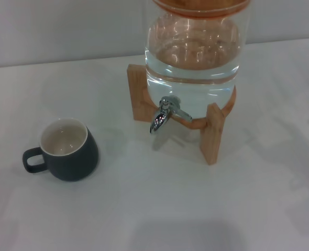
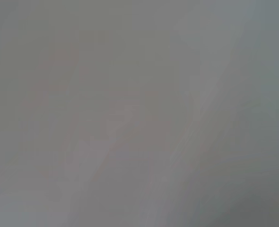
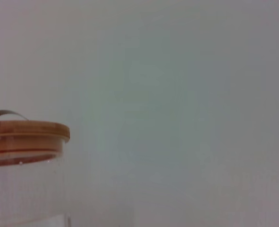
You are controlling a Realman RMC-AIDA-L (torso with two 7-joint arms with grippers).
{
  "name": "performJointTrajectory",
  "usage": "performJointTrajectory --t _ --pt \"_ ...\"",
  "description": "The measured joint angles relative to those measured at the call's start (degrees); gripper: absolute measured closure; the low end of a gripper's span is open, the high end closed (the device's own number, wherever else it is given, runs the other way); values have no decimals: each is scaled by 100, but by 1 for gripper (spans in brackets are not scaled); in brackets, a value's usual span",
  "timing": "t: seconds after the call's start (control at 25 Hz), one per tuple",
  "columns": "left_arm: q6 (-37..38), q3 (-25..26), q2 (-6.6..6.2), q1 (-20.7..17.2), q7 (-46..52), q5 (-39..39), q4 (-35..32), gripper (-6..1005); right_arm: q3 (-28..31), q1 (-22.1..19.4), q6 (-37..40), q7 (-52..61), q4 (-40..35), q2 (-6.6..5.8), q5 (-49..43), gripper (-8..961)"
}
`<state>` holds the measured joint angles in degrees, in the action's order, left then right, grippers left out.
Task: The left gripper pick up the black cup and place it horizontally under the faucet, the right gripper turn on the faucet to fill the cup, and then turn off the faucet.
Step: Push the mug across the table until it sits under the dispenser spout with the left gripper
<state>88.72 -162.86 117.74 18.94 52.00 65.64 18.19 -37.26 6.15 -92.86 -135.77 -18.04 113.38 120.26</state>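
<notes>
On the white table (image 1: 144, 209) stand black cup (image 1: 70, 150) and faucet (image 1: 164, 115); neither pincer shows

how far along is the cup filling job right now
Nothing looks done yet. The black cup stands upright on the table, off to the robot's left of the faucet, with nothing under the spout. Neither gripper is in view. Picking up the cup, placing it, opening and closing the faucet all remain.
</notes>
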Motion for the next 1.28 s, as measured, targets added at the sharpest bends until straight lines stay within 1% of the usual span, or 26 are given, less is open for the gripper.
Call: performJointTrajectory --t 0.24,0.44,0.76,0.92,1.12,1.28 --pt "-66 0 -5 50 83 -88 0 116 -3 -9 -4 118 -127 9 -11 132" --pt "-174 0 -33 183 201 -317 0 121 -7 -31 -4 120 -135 20 -19 133" --pt "-189 0 16 214 155 -300 0 128 -30 -79 -4 122 -139 34 -20 133" --pt "-126 0 18 173 198 -418 -1 131 -27 -80 13 118 -139 32 -21 134" --pt "78 0 -13 15 208 -903 0 136 0 -55 38 122 -139 -28 -20 134" --pt "161 -1 56 -54 -7 -1244 53 139 0 -2 40 122 -139 -49 -20 134"
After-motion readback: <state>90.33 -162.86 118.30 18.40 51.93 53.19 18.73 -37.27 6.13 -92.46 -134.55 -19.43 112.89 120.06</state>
